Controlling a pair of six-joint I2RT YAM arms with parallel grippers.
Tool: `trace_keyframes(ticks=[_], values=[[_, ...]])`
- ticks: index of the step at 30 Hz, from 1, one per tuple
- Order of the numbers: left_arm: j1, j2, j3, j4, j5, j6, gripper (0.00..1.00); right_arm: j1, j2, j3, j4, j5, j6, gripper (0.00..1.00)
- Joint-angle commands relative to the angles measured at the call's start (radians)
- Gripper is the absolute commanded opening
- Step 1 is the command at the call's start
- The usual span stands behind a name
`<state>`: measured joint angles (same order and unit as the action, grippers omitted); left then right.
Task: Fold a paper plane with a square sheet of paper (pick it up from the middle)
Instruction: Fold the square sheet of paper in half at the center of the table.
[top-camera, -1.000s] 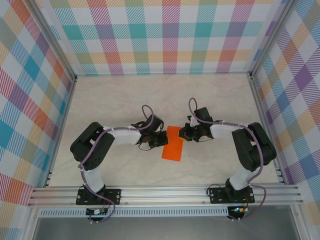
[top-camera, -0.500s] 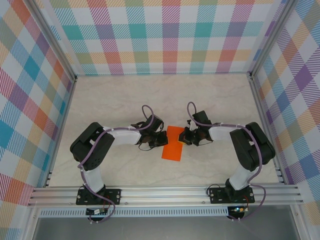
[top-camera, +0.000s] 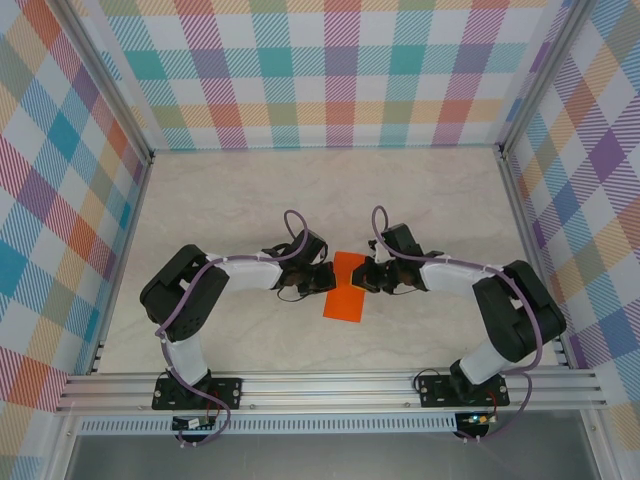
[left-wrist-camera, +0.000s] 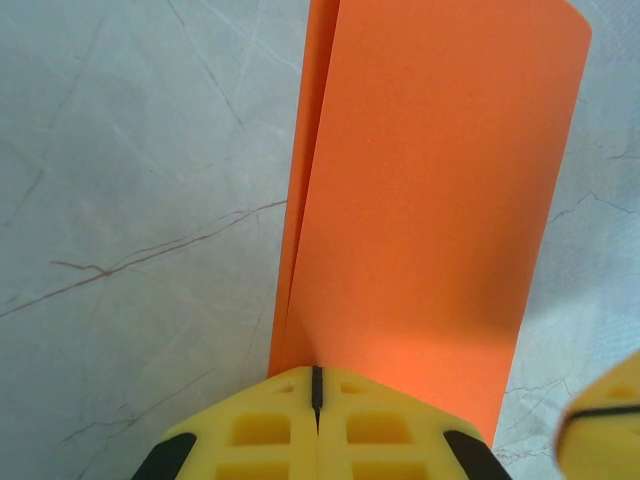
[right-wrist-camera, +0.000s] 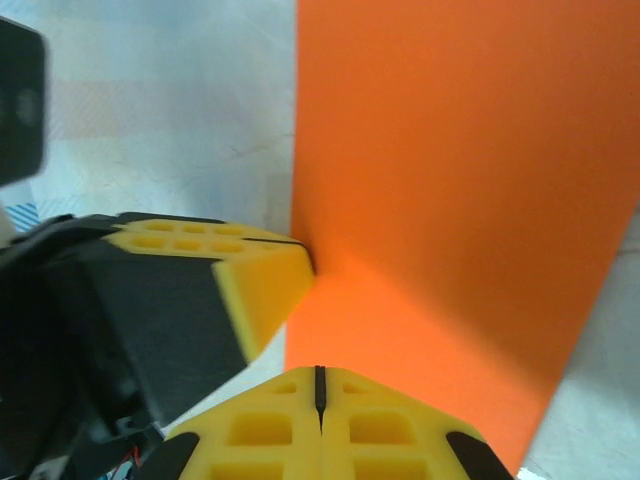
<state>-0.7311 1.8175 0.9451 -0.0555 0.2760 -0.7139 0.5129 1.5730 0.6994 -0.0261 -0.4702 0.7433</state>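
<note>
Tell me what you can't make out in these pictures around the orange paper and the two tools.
- Left wrist view: the square sheet of paper meets the shut left tool, which hides that edge; whether it is pinched or just pressed is unclear.
- Right wrist view: the picture's top edge cuts off the sheet's far end, and the right tool covers part of its near edge.
- Top view: the sheet's creases are too small to read.
</note>
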Motion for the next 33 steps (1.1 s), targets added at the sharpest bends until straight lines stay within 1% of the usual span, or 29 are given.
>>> trace_keyframes(ticks=[1,4,7,14,20,27,33], values=[[0.0,0.049,-0.058,-0.179,-0.095,0.013,0.0,0.009,0.047,-0.029,0.05,0.011,0.02,0.0],[-0.001,0.049,-0.056,-0.181,-0.096,0.014,0.0,0.009,0.084,-0.055,0.087,0.01,0.036,0.0],[-0.001,0.046,-0.058,-0.183,-0.097,0.014,0.0,0.009,0.084,-0.06,0.076,0.015,0.035,0.0],[0.0,0.049,-0.061,-0.178,-0.097,0.011,0.0,0.014,-0.059,-0.052,0.001,0.018,0.02,0.02],[0.001,0.054,-0.051,-0.181,-0.093,0.012,0.0,0.047,-0.139,-0.139,0.022,0.046,0.059,0.03],[-0.001,0.048,-0.051,-0.182,-0.094,0.012,0.0,0.081,-0.117,-0.22,0.086,0.045,0.085,0.03],[-0.001,0.046,-0.055,-0.182,-0.095,0.011,0.0,0.089,-0.12,-0.178,-0.025,0.083,0.064,0.04]])
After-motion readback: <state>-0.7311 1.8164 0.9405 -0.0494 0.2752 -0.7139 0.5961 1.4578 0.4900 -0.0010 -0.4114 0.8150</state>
